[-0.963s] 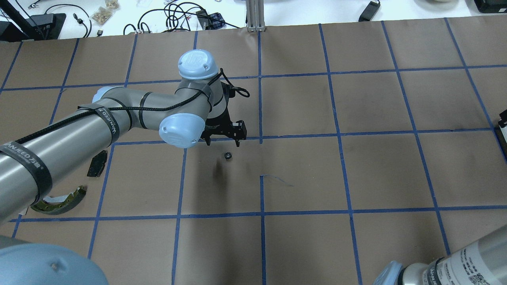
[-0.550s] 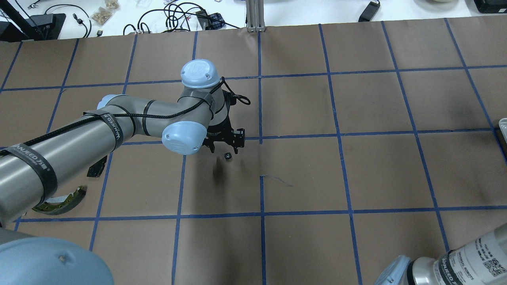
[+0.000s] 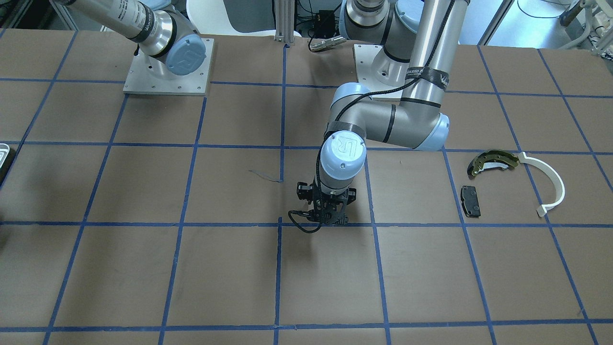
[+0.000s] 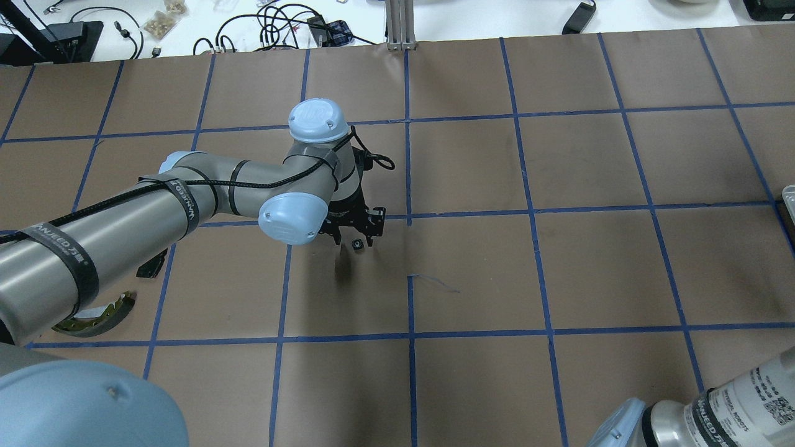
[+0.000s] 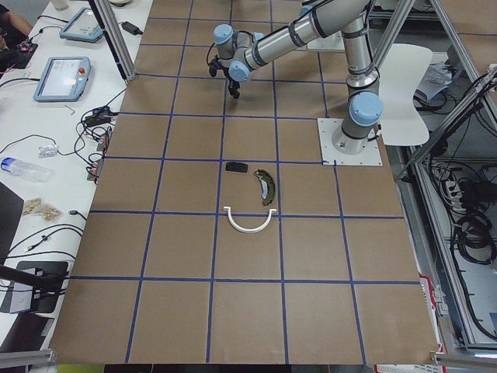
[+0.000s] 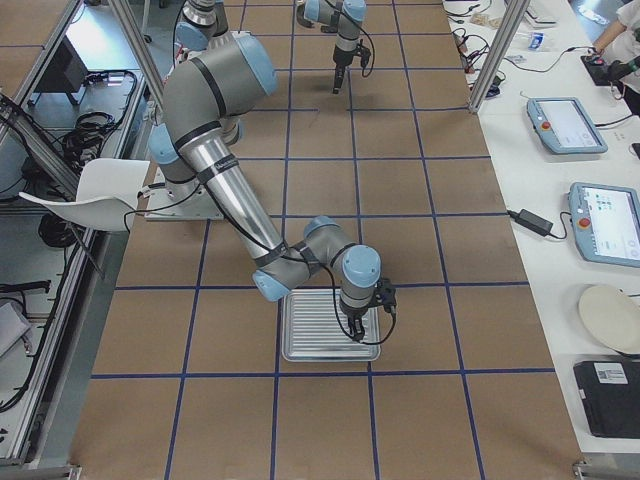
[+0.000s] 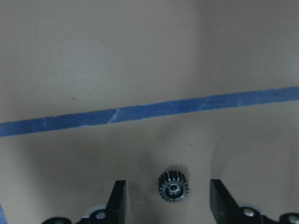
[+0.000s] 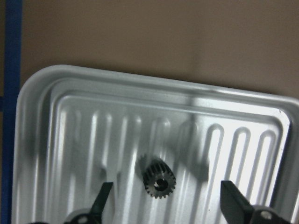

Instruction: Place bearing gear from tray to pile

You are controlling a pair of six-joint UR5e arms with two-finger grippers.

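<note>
- The left jaws stand released, low over the table (image 4: 590,267), with one finger (image 7: 119,201) on either side of a loose gear (image 7: 173,189) and neither touching it.
- The right jaws also stand released, low over the tray (image 6: 300,335), their fingers (image 8: 232,199) wide apart and gripping nothing.
- The table, covered in brown paper with a blue tape grid, lies under both pairs of jaws.
- The tray is ribbed metal, directly beneath the right jaws and well apart from the left jaws.
- A white curved strip (image 3: 559,188) lies flat, well away from the left jaws.
- A brake shoe (image 3: 491,161) lies just beside one end of the strip, on the side nearer the left jaws.
- A dark pad (image 3: 470,201) lies nearer the left jaws than the strip does.
- The loose gear lies flat on the paper between the left jaws, with a tape line just beyond it.
- A tray gear (image 8: 159,182) lies on the tray's ribs between the right jaws, touching neither finger.
</note>
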